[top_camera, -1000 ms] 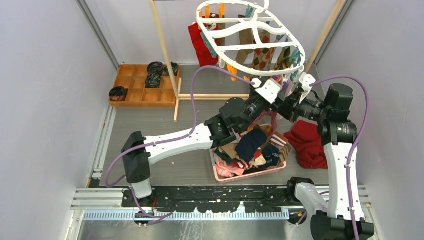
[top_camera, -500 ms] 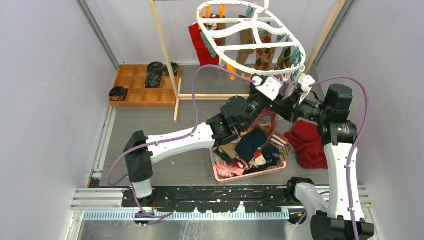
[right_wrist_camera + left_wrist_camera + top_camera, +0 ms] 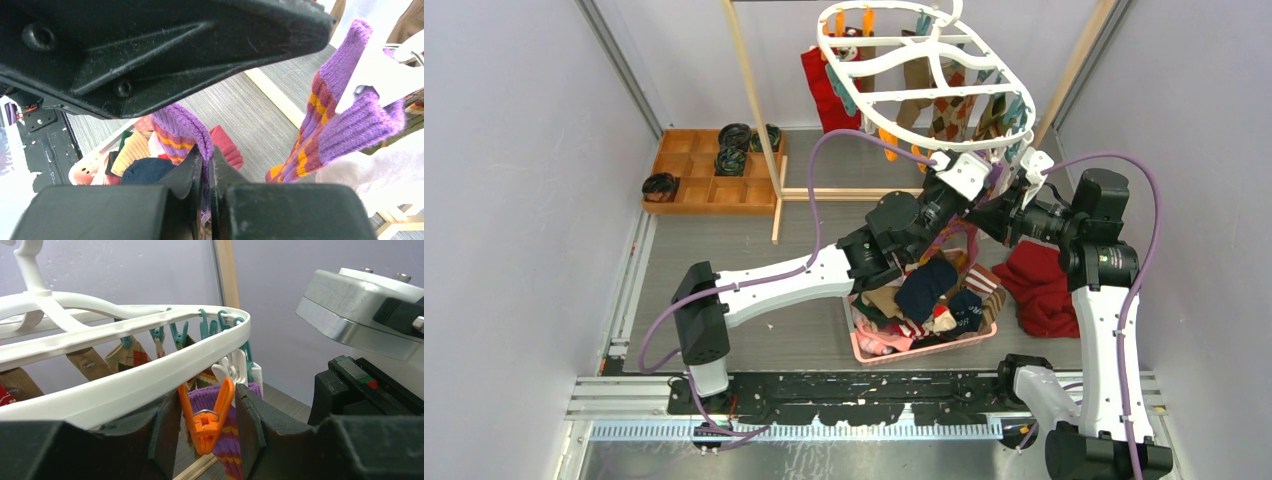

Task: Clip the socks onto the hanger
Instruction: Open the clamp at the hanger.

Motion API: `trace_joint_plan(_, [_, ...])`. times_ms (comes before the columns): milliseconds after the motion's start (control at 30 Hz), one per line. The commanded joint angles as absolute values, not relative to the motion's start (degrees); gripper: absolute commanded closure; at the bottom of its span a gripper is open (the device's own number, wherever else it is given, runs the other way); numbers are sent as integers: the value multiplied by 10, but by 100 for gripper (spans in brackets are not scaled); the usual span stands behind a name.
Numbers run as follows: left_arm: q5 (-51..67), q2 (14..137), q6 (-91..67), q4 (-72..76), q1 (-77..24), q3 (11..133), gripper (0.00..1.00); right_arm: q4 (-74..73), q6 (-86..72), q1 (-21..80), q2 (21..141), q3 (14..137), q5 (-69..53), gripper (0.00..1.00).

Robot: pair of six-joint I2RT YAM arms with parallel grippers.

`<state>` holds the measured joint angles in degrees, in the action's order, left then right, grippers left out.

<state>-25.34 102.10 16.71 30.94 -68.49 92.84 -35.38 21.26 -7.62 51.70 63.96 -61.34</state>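
- Your left gripper [image 3: 205, 410] is spread, one finger on each side of an orange peg [image 3: 206, 425] hanging under the near rim of the hanger [image 3: 125, 382]. Gaps are tiny, so you can't tell if the pads touch it.
- The peg's handles stand in a V, not squeezed. Its lower tip sits in front of the purple striped sock [image 3: 227, 442].
- Your right gripper [image 3: 206, 155] is pressed together, pinching a fold of that sock. The sock's other part runs up to the right into a blurred white peg [image 3: 380, 75], and the grip there is hard to read.
- The left arm [image 3: 150, 45] blocks the upper part of the right wrist view, and the hanger is mostly cut off there.
- In the top view both grippers bunch under the hanger's near-right rim, so the fingertips can't be separated.
- The hanger hangs at the back. Argyle socks [image 3: 949, 110] are clipped on it, and a red item [image 3: 824, 90] hangs at its left, too small to read.
- Loose socks [image 3: 927, 285] are piled in the pink basket [image 3: 924, 347], partly hidden by the left arm.
- A red cloth [image 3: 1039, 285] lies right of the basket, half behind the right arm.
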Motion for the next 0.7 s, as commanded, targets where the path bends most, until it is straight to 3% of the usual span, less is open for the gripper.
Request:
trace_joint_plan(0, [-265,1009,154,317,-686,960,58,-347,220,-78,510,644,-608,96])
trace_joint_plan(333, [-275,991,74,249,-685,985,82,-343,198,-78,524,653,-606,96])
trace_joint_plan(667, [-243,974,-39,161,-668,1015,84,-342,148,-78,549,684,-614,96])
